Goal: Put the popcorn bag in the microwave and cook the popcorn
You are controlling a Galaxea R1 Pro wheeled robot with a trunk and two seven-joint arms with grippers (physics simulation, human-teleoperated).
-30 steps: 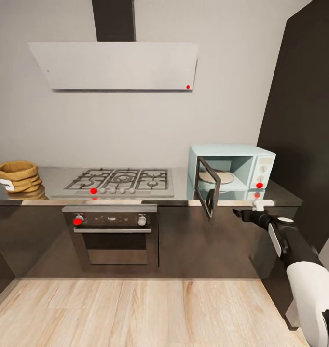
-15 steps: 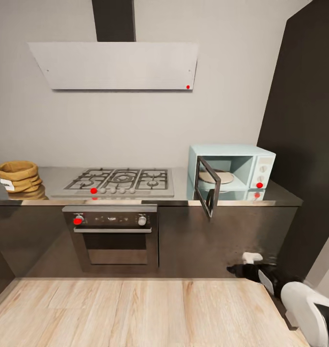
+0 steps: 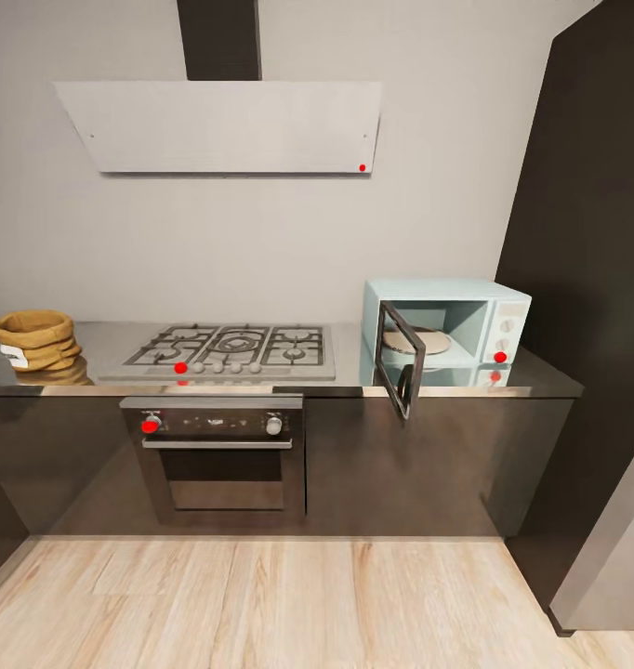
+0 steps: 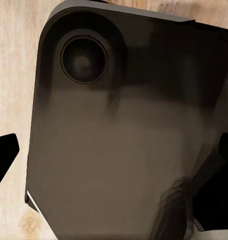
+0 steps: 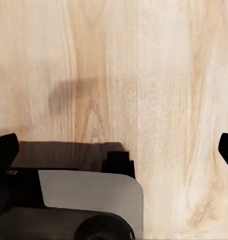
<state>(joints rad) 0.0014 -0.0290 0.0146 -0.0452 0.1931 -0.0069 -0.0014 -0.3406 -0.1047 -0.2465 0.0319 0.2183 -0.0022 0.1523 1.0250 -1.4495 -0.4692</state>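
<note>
Microwave (image 3: 447, 333): standing at the right end of the steel bench (image 3: 345, 348), its door (image 3: 398, 372) swung open toward the near side, the turntable inside bare. Nothing is being heated yet.

Popcorn bag (image 3: 35, 340): sitting upright at the far left end of the same bench, well apart from the microwave, with the gas hob (image 3: 231, 351) between them. The bag is being left untouched; no popcorn can be made out.

Right arm: a second ago it was being held out just below the open door; half a second ago it was being lowered toward the floor; it is now gone from the head view. The door-opening step is judged complete, and the arm is being stowed.

Right tool (image 5: 114, 150): its dark fingertips are being held wide apart over the wooden floor (image 5: 144, 75), nothing between them.

Left tool (image 4: 114, 155): fingertips likewise apart, empty, facing a dark part of the robot's body (image 4: 119, 130).

Next requirement, as a judgement: the bag is to be fetched from the left end.
</note>
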